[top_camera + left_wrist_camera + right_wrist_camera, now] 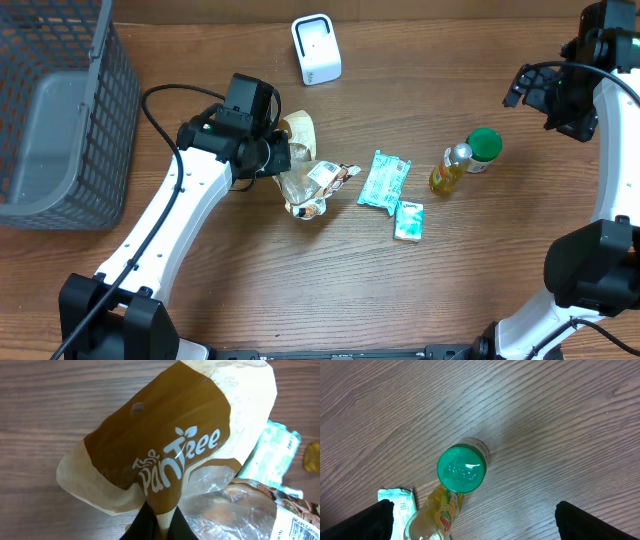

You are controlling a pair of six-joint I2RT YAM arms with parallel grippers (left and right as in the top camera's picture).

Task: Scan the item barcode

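Note:
A brown and cream snack bag point(165, 435) printed "The PanTree" is pinched at its lower edge between the black fingers of my left gripper point(159, 519). In the overhead view the bag point(300, 128) sits left of centre, with the left gripper point(284, 152) shut on it. The white barcode scanner point(316, 48) stands at the back of the table, beyond the bag. My right gripper point(524, 88) hangs open at the far right, above a green-lidded jar point(461, 469) and a yellow bottle point(437, 512); nothing is between its fingers point(375, 521).
Part of the bag is crinkled clear plastic. A teal packet point(384, 180) and a small green-white packet point(408, 219) lie in the middle. The jar point(484, 145) and bottle point(450, 168) are on the right. A grey mesh basket point(100, 110) fills the left.

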